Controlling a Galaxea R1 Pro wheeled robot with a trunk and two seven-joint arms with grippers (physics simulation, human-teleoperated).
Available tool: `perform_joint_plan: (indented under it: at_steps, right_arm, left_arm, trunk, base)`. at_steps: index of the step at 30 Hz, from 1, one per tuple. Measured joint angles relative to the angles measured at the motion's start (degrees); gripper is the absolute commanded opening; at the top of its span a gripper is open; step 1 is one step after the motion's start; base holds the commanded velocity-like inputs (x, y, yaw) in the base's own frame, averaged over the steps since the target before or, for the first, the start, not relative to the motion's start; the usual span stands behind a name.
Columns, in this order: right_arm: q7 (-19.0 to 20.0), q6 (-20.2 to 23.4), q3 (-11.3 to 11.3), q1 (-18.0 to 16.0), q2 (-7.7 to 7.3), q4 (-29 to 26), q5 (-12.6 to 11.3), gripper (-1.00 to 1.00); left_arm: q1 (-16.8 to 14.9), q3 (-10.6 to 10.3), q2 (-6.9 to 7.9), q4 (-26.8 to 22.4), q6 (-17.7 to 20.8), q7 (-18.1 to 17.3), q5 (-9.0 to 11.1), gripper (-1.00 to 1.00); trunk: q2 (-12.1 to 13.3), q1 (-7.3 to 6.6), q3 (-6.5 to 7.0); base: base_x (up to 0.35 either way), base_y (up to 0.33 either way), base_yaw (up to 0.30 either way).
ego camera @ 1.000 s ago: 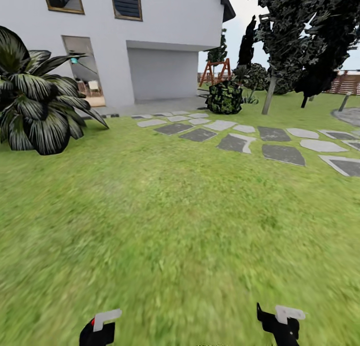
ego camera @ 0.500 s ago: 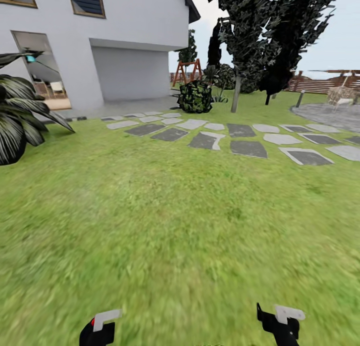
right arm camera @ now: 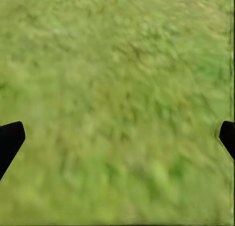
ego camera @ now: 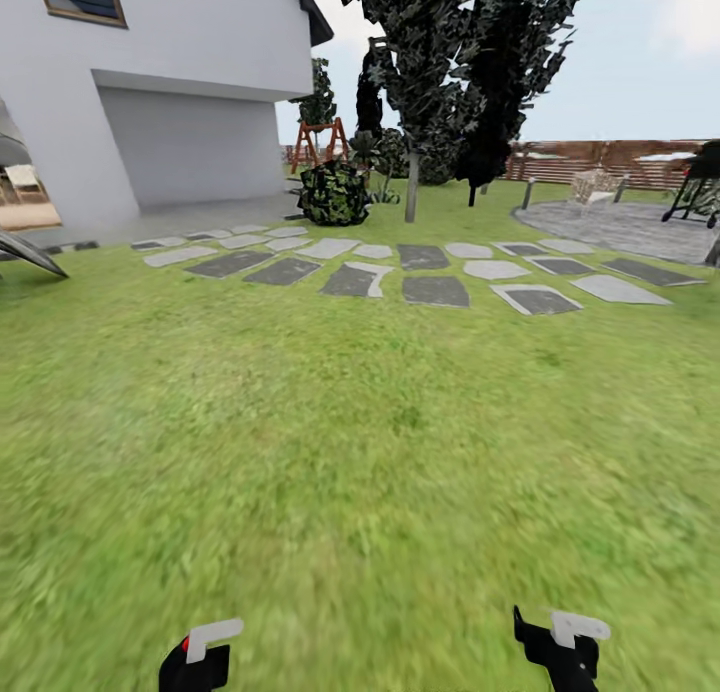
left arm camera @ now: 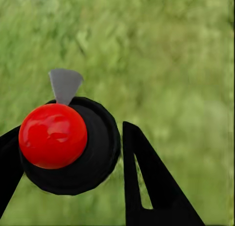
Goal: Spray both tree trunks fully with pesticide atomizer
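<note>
Down at 7 o'clock in the head view, the left end effector [ego camera: 195, 657] hangs low over the lawn [ego camera: 360, 452]. Its wrist view shows the pesticide atomizer [left arm camera: 68, 152], a round black body with a glossy red ball and a small grey wedge. It sits between the two black fingers [left arm camera: 147, 187] and is clear of the grass. One finger touches the black body and the other lies just beside it, so the end effector looks closed on the atomizer.

The right end effector [ego camera: 565, 647], at 5 o'clock, is spread wide. Its wrist view has a dark fingertip [right arm camera: 10, 138] at each edge, and between them there is blurred grass.

Far off, near 12 o'clock, stand the trees [ego camera: 430, 52], their dark jagged foliage high up. One pale tree trunk [ego camera: 411, 187] rises just beyond a curving row of stepping stones [ego camera: 435, 290]. A darker second tree [ego camera: 505, 72] is close beside it, toward 1 o'clock.

A round bush [ego camera: 334, 193] sits at 11 o'clock, with a wooden swing frame [ego camera: 318, 142] behind it. The white house [ego camera: 150, 72] takes up 10 o'clock. A grey paved patch [ego camera: 620, 227] lies at 2 o'clock, backed by the brown slat fence [ego camera: 590, 160]. A black grill [ego camera: 700, 172] is at its far edge.
</note>
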Motion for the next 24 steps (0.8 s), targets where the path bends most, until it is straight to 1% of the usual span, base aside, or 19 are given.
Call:
perform_joint_plan:
  at_steps: [24]
  right_arm:
    - [0.0,0.0,0.0,0.0,0.00,0.0,0.0,1.00]
  left_arm:
    - [0.0,0.0,0.00,0.0,0.0,0.0,0.0,-1.00]
  trunk:
    - [0.0,0.00,0.00]
  base:
    - [0.000,-0.276,-0.300]
